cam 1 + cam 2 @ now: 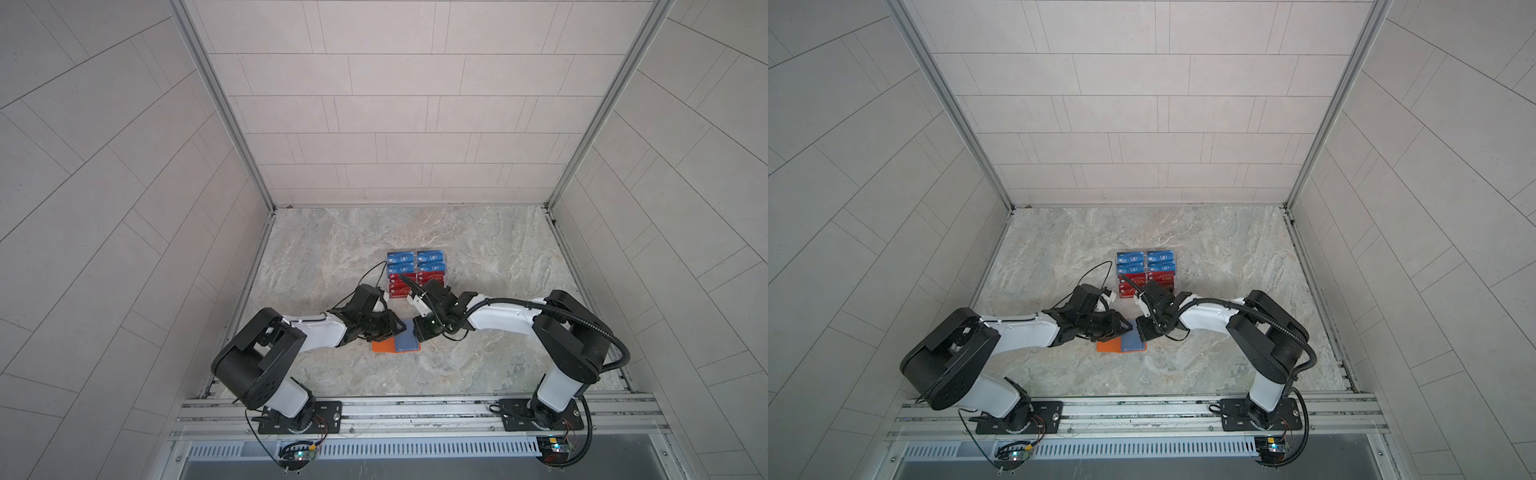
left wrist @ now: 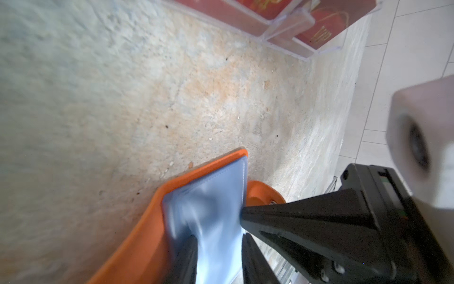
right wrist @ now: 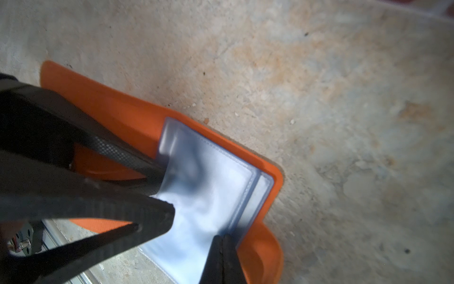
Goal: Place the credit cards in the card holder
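Trouble is likeliest at the clear sleeve [image 3: 208, 186] of the card holder [image 1: 382, 347], which is lying open on the near middle of the table, orange cover down. The right gripper [image 3: 222, 239] is pinching the sleeve's edge with its jaws closed tight. The left gripper [image 3: 165, 194] is straddling a sleeve leaf with its jaws parted, not clamping.

If either arm is pulling too hard, I judge the thin plastic is risking a crumple or a tear at its stitching — or the light holder is sliding, since nothing is pinning it down. The credit cards [image 1: 417, 270], blue rows beyond red, are sitting in the clear acrylic rack [image 2: 290, 25] just past the holder, with none in either gripper.

The marbled stone-look tabletop [image 1: 478, 249] is probably offering little friction, and pale tiled walls [image 1: 407, 104] are closing in three sides.
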